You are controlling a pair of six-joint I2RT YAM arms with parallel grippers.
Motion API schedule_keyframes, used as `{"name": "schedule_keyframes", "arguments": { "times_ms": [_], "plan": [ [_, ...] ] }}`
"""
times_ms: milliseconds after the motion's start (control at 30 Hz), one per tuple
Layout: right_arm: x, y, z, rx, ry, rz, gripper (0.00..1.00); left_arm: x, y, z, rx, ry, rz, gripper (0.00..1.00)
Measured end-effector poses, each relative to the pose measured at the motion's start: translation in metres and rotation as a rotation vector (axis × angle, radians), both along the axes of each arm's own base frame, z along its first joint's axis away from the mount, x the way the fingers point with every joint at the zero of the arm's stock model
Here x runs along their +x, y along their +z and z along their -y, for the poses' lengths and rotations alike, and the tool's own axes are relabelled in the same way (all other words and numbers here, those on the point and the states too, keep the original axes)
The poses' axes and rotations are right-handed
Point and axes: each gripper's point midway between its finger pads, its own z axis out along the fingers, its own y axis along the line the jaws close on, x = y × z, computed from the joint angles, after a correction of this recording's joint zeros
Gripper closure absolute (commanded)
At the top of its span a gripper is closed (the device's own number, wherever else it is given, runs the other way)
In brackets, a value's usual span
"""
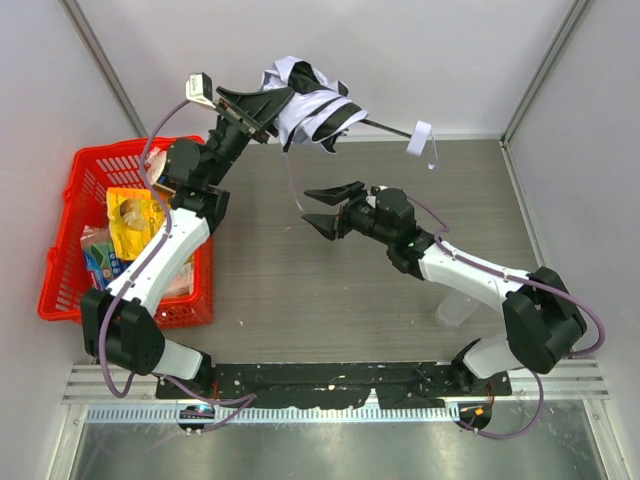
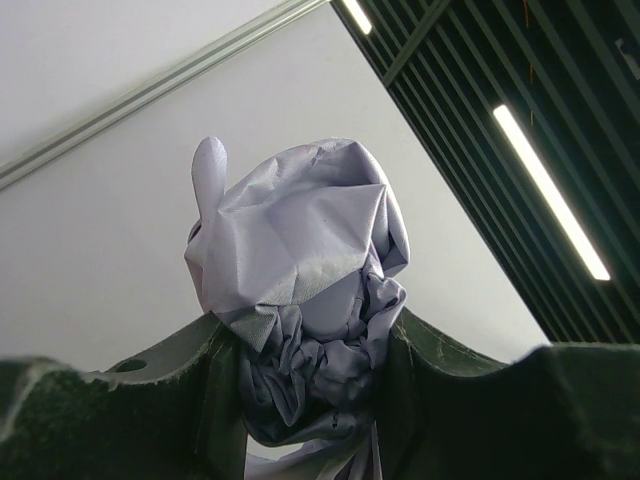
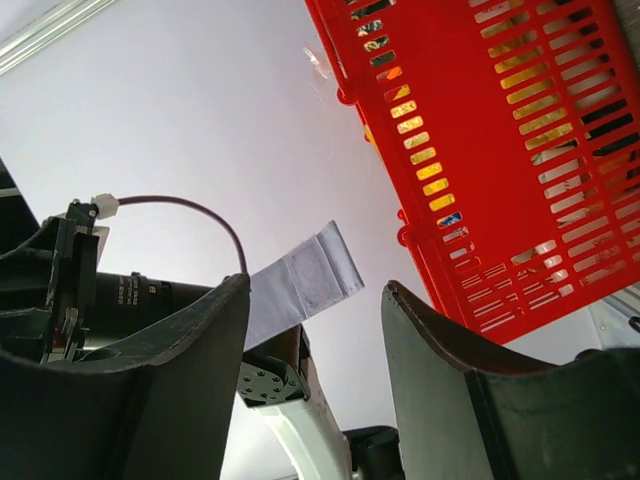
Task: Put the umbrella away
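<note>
Near edge first: both arm bases sit here. From the right one, the right pincer (image 1: pixel 312 207) reaches out over mid-worktop (image 1: pixel 260 290), jaws spread wide and gripping nothing. Just ahead of them hangs a lavender strip (image 3: pixel 305 283), which we take for a tie off the umbrella (image 1: pixel 330 115).

Along the left edge sits the red basket (image 1: pixel 58 262), with packets inside.

Out at the far edge, the left pincer (image 2: pixel 315 395) is clenched on the bunched canopy (image 2: pixel 300 240), holding it up off the worktop. The long axis runs roughly along that far edge: 1 thin shaft (image 1: pixel 388 127) leads right to the handle (image 1: pixel 421 134).

So the free end lies beyond and right of the released pincer, the only unoccupied arm. We judge mid-worktop roomy, while walls crowd the far side.
</note>
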Motion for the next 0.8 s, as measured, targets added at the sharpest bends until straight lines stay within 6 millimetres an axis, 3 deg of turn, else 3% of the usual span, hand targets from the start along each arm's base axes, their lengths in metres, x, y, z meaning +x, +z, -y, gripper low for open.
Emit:
{"name": "schedule_keyframes", "arguments": {
  "times_ms": [233,400,800],
  "plan": [
    [-0.001,0.010,-0.012,0.045,-0.002,-0.009,0.40,-0.004,0.004,-0.001,-0.008,-0.003,0.012,1.00],
    [-0.013,0.016,-0.026,0.062,0.028,-0.007,0.39,-0.006,0.007,-0.001,-0.011,-0.004,0.020,1.00],
    [-0.017,0.009,-0.031,0.042,0.013,-0.026,0.39,-0.007,0.009,-0.002,-0.019,-0.003,0.025,1.00]
  ]
}}
